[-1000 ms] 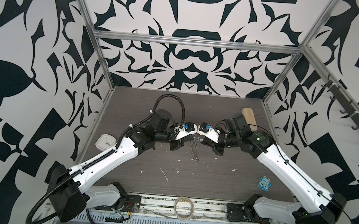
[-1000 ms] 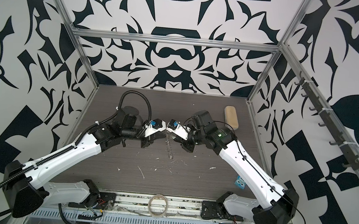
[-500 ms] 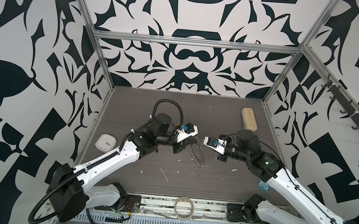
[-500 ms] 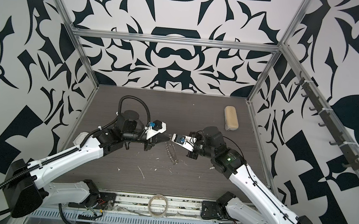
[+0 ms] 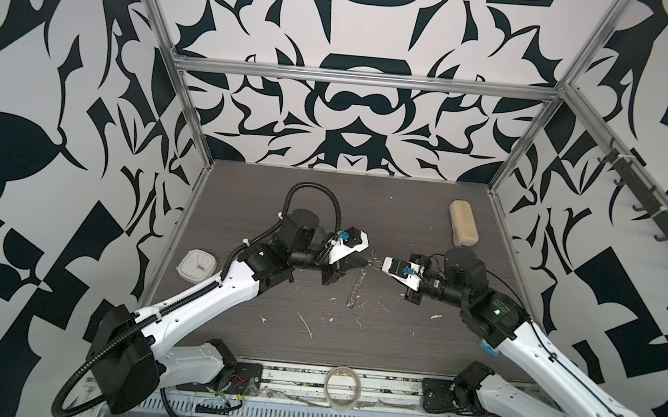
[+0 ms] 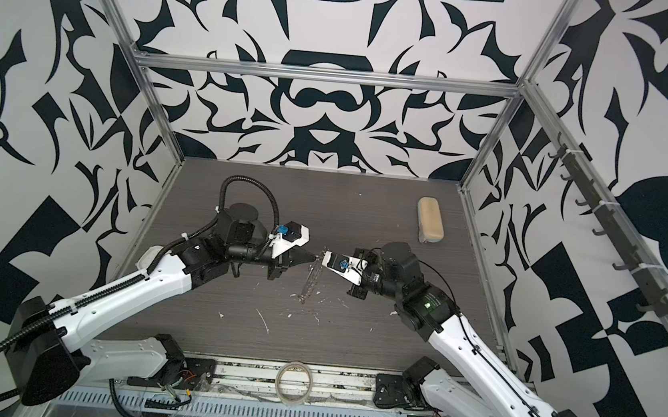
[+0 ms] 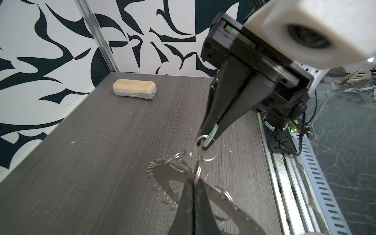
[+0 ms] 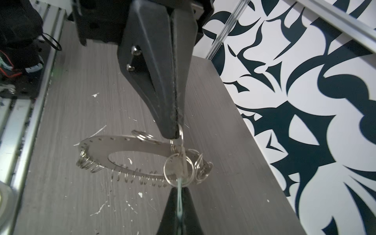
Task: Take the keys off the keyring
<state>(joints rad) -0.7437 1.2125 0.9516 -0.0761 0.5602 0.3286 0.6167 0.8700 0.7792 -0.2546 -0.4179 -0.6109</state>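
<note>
Since the flat grey metal keyring (image 8: 130, 148) hung edge-down over the dark wood-grain desk (image 5: 283, 196), I checked each hold. The left gripper (image 8: 174, 130) was pressed together on a wire loop at its rim. The right gripper (image 7: 210, 136) pinched the small, thin pale green key (image 8: 177, 167) on a split ring. The key lay between the two tips, with its long axis pointing toward the right gripper. I judged that the separating pull fell to the right arm.

keyring (image 8: 126, 146): grey perforated disc, wire-loop fringe, hanging over table (image 8: 81, 91) (lower-rim contact unclear)
keys (image 7: 209, 138): pale green, linked by split rings at keyring's top rim
</note>
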